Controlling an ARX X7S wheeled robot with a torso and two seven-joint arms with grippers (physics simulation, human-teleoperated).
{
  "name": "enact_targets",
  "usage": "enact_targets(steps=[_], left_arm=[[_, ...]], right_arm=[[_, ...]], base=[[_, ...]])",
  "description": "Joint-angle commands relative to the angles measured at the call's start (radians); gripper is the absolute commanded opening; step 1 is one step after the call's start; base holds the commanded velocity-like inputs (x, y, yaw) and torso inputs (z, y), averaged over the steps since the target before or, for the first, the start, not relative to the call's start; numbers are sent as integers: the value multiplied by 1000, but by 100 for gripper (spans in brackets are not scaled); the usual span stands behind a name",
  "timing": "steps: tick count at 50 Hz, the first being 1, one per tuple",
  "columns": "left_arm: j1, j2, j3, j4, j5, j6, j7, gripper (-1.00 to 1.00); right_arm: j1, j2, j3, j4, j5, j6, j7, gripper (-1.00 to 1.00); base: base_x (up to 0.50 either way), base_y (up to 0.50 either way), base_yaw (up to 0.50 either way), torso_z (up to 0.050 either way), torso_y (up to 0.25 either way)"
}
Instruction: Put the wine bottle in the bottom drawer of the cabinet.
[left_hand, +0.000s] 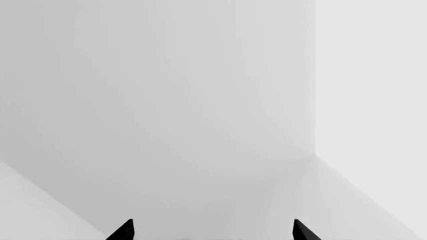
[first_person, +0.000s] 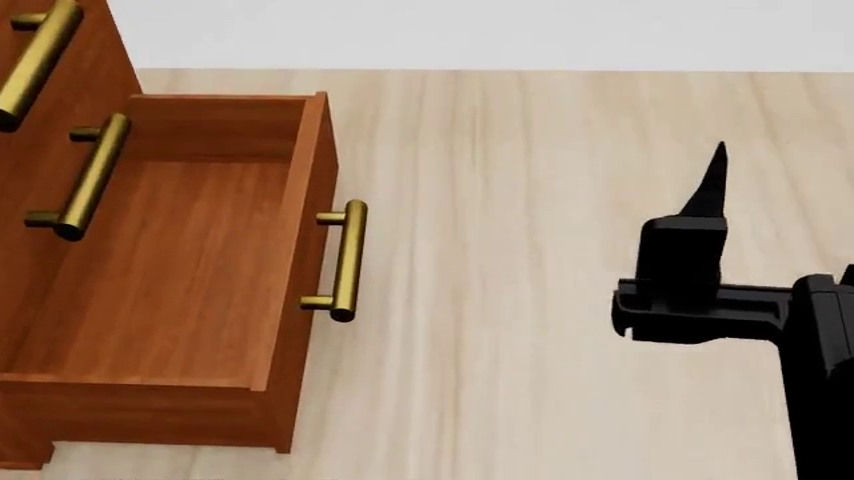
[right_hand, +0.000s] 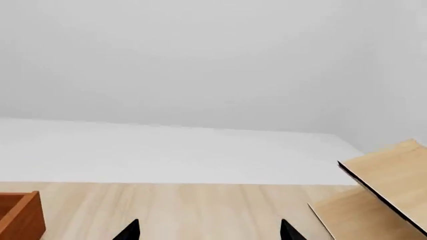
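The bottom drawer (first_person: 174, 290) is reddish-brown wood with a smooth, satin finish and visible grain running along its inner floor. On its front is a bar handle (first_person: 344, 262) of polished brass-coloured metal with a soft sheen. Beside the drawer, the floor (first_person: 534, 250) is pale wood with fine straight grain, matt. Well apart from the drawer, the right gripper (first_person: 707, 190) looks like matt black plastic. A light-wood panel (right_hand: 393, 175) with a thin dark edge looks smooth and matt.
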Motion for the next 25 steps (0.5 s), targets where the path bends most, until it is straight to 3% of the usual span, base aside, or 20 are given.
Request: enact_targets(steps=[1,11,25], left_arm=[[4,-3,6,0,4,1,3,100],[26,17,-4,3,16,9,34,100],[37,20,-7,3,18,12,44,100]], right_arm=[[-75,85,94,-6,128,-12,79,100],[-170,160,187,-17,188,-22,110,100],[-295,178,300,-32,160,-30,65,100]], base=[[0,0,0,0,0],[0,0,0,0,0],[0,0,0,0,0]])
